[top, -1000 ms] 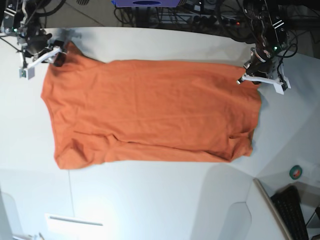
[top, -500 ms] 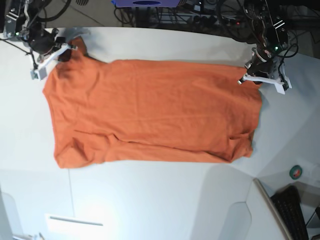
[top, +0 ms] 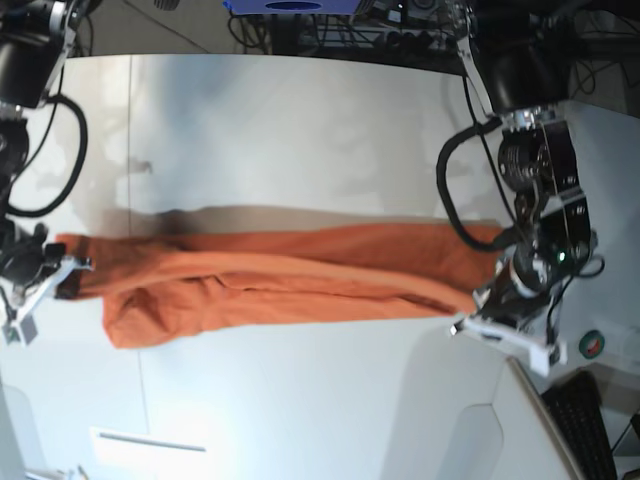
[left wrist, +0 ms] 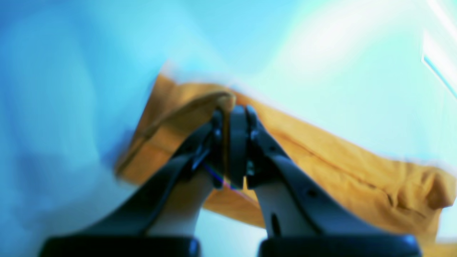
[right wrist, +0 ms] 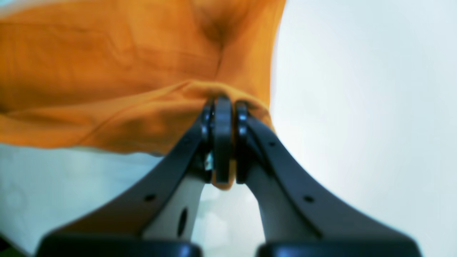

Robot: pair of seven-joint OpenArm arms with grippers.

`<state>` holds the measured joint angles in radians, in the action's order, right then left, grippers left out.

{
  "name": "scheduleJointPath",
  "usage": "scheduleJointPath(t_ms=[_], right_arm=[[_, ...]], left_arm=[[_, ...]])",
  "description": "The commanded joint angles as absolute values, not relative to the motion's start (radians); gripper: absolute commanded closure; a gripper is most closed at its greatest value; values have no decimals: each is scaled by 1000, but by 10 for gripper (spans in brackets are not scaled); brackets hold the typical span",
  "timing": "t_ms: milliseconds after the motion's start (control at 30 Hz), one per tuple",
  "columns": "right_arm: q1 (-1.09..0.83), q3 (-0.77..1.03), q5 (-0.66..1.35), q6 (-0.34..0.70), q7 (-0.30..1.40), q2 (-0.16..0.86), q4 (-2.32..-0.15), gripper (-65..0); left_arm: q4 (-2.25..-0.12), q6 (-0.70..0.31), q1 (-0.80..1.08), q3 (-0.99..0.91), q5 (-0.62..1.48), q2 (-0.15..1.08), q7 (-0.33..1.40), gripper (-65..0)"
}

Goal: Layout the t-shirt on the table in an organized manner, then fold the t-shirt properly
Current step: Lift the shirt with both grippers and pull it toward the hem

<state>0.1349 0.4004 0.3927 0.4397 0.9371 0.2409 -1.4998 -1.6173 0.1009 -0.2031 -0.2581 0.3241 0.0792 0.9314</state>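
Two hands were clamped shut on the t-shirt: my left hand pinched a folded edge of orange cloth in the left wrist view, and my right hand pinched a bunched corner in the right wrist view. In the base view the shirt lay as a long band across the middle of the frame, folded over on the counter, one end at the left edge and the other at the lower right.

Trouble could have come from uneven pull: the lower left corner sagged loose, so the fold line might have gone crooked. Either pinch looked thin, and cloth might have slipped out under tension. The left wrist view was blurred, so I could only guess how many layers sat between those fingers; catching one layer would have let the fold open.
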Motion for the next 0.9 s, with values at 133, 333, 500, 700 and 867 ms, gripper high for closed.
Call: scheduleJointPath(t_ms=[133,333,500,700,867], right_arm=[[429,348,197,441,897,259,-1371,0],[636,240,39,443,708,260,-1230,0],[788,189,-76,443,627,260,-1175,0],[931,139,-154,443,599,280,-1182,0],[877,145,-193,443,604,282,-1294,0]], left_arm=[[-1480,97,-498,-137,249,81,906,0],[-1225,97,-814,-111,234,51,885,0],[-1055,97,-1012,-105,234,31,782,0],[-1015,97,-1144,-114,242,28,774,0],[-1138,97,-1055,-116,243,33,777,0]])
